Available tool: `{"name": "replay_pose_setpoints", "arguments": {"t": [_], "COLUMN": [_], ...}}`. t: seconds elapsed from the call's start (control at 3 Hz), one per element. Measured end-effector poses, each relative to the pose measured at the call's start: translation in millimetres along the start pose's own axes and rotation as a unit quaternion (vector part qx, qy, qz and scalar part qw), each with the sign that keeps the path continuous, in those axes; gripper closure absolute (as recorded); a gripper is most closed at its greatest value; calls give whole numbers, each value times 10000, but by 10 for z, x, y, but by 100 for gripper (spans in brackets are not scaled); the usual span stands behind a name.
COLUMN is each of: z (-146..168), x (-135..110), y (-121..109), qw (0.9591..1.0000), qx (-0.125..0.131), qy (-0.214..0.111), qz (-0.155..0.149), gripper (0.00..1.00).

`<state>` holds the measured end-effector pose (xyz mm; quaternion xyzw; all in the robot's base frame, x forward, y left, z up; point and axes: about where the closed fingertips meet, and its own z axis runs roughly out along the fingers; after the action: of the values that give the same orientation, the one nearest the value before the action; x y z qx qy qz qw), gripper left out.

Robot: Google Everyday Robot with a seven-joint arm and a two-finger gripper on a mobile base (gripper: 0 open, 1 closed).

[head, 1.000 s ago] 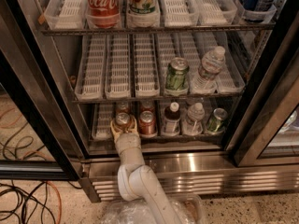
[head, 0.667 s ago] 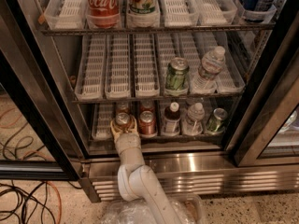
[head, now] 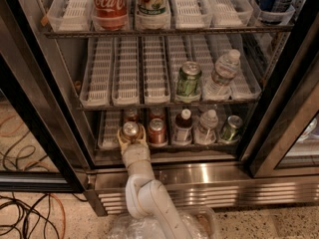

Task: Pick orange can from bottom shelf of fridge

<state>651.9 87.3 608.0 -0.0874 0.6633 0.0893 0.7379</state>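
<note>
Lower left-centre: orange can at front of fridge bottom shelf, gripper fingers apparently closed round its sides; light, rigid, slick, dentable, so hold mid-body.

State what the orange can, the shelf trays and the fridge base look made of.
The orange can, in the gripper on the bottom shelf: likely aluminium, shiny silver top. The trays: white slotted plastic, matte. The fridge base: brushed stainless steel, streaky reflections.
</note>
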Motion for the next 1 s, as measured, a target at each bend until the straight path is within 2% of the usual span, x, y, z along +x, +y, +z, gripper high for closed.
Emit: {"name": "replay_pose_setpoints", "arguments": {"t": [0.33,1.0], "z": [-73,-99], "x": [-116,-168], "y": [31,46], "qw": [9999,9998], "qx": [-58,-101], "qy": [-146,-177], "qz": [-19,-45], "gripper": [100,100]}}
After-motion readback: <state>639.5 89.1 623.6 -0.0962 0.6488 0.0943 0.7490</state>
